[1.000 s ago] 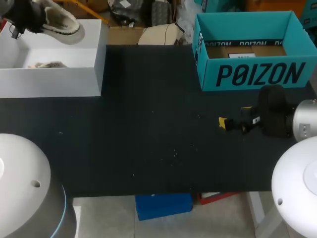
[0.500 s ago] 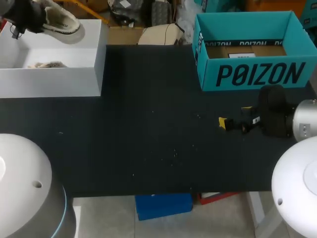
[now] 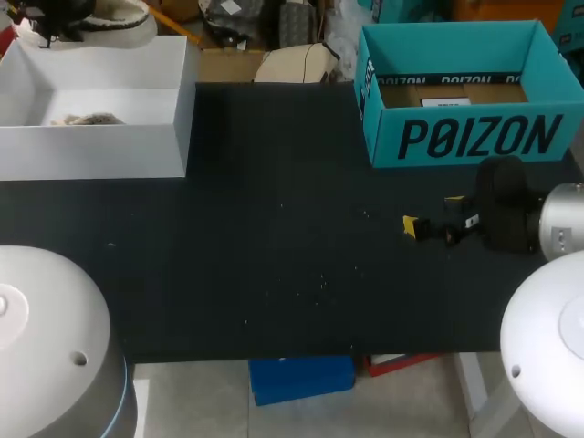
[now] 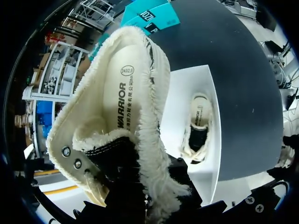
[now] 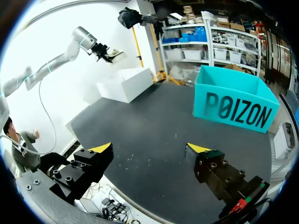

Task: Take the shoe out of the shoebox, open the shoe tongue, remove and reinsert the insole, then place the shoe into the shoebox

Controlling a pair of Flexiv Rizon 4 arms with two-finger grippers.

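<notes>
Compared with the frame half a second earlier, the shoe [image 3: 117,13] and the left claw [image 3: 57,15] had shifted upward to the top edge at the upper left of the head view, above the far wall of the white shoebox [image 3: 137,146]. The right claw [image 3: 431,214] had kept its position at the right centre. The left claw was closed on the shoe at its fleece-lined collar, and the lining hid its fingertips in the left wrist view. The shoe hung in the air, clear of the box, with its printed insole exposed. The right claw stood open over the desk [image 3: 274,265], with nothing between its yellow tips. The white shoebox, open at the upper left, contained a second shoe [image 3: 87,119] lying on its floor. The teal box [image 3: 456,137], open at the upper right, showed a brown floor with a white label [image 3: 445,102]. The desk surface was dark and matte, with scattered pale specks near the centre.
</notes>
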